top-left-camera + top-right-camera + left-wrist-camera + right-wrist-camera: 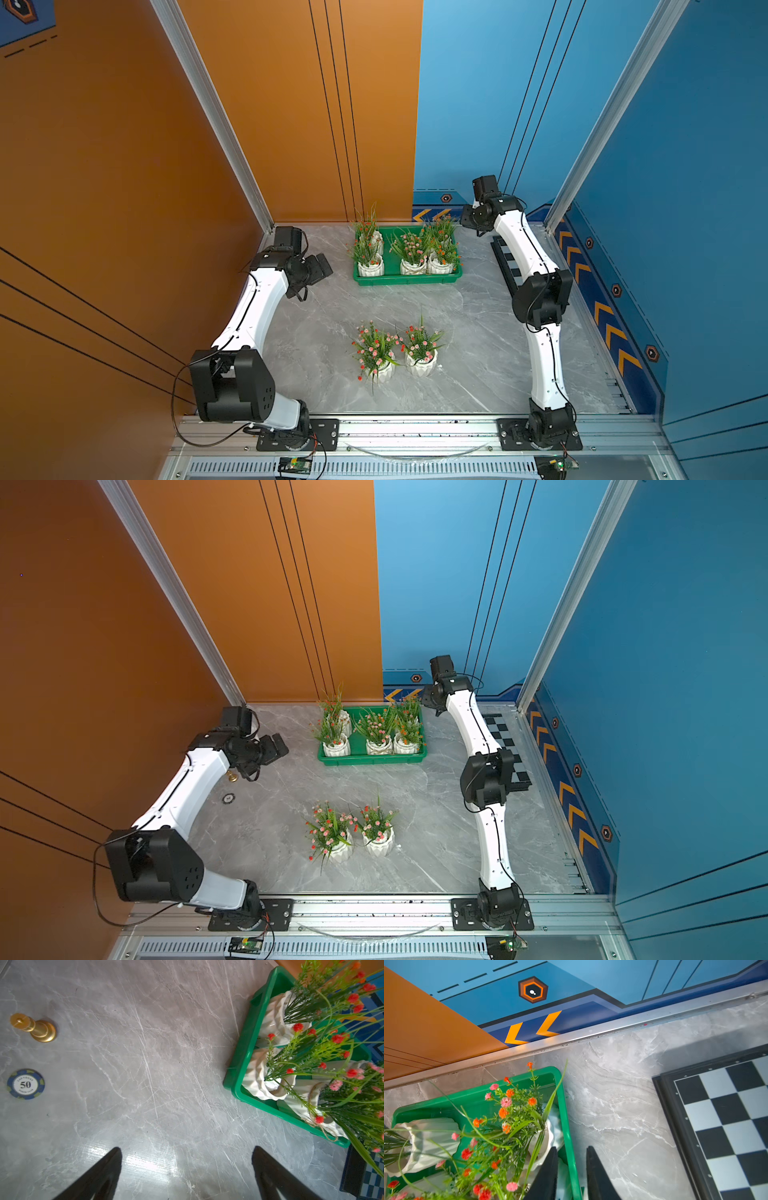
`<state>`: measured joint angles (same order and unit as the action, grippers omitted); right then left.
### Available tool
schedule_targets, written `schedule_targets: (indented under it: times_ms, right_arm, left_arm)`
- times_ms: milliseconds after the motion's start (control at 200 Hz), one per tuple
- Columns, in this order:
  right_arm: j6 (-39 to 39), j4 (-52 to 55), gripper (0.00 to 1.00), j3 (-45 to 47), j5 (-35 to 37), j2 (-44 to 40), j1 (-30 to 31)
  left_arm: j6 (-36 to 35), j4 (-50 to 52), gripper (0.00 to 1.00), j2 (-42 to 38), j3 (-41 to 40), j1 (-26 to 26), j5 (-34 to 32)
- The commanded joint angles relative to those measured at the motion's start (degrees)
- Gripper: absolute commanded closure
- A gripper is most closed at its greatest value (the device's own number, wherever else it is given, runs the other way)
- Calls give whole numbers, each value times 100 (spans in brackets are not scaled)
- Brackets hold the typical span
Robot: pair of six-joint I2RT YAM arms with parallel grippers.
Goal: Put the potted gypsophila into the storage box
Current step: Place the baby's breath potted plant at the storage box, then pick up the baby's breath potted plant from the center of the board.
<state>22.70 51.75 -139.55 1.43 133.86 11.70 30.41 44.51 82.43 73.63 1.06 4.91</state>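
Potted gypsophila (422, 359) is split between two places. Five pots stand in the green storage box (405, 279) at the back of the worktop (478, 353), three along its near wall and two behind. I judge they are packed close to leave room for the rest. Two more wait side by side near the front, well apart from the box. Every pot stands upright, long axis vertical, sprigs pointing up. The left end effector (187, 1148) hangs spread wide over bare worktop beside the box, holding nothing. The right end effector (571, 1147) hovers at the box's far right corner, fingers narrowly parted with the rim showing between them, pinching nothing.
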Motion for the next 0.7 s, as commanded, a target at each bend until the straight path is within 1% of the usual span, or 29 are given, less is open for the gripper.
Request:
schedule_targets:
  times_ms: [0, 95, 140, 175, 255, 295, 315, 390, 405, 556, 586, 696]
  right_arm:
    - [-207, 2, 72, 409, 146, -416, -19]
    - [-286, 2, 68, 837, 156, -746, -19]
    - [-322, -3, 65, 1049, 157, -911, -17]
    - [-347, -3, 60, 1223, 163, -1040, -8]
    - [-392, -29, 43, 1663, 184, -1361, -1]
    - [-411, -54, 33, 1911, 193, -1460, 10]
    - [-422, -72, 27, 2033, 192, -1674, 12]
    - [-416, -166, 1, 2548, 209, -2012, 7]
    - [-423, -189, 0, 2641, 209, -2079, 7]
    - [-408, -371, 0, 3615, 254, -2749, 12]
    - [-406, -428, 0, 3940, 268, -2879, 12]
    - [-360, -602, 0, 4669, 271, -3334, 2]
  left_arm:
    - [68, 129, 2, -342, -333, -28, 101]
    - [122, 166, 2, -600, -649, -51, 149]
    - [132, 206, 2, -732, -788, -70, 168]
    - [138, 255, 2, -838, -897, -83, 151]
    - [145, 365, 2, -1089, -1121, -125, 143]
    - [166, 403, 2, -1225, -1239, -156, 149]
    - [182, 429, 2, -1295, -1301, -173, 154]
    - [226, 517, 2, -1550, -1421, -243, 177]
    - [239, 538, 2, -1605, -1604, -258, 166]
    - [414, 670, 2, -2068, -2038, -414, 168]
    - [491, 671, 2, -2153, -2135, -466, 179]
    - [712, 669, 2, -2398, -2478, -752, 134]
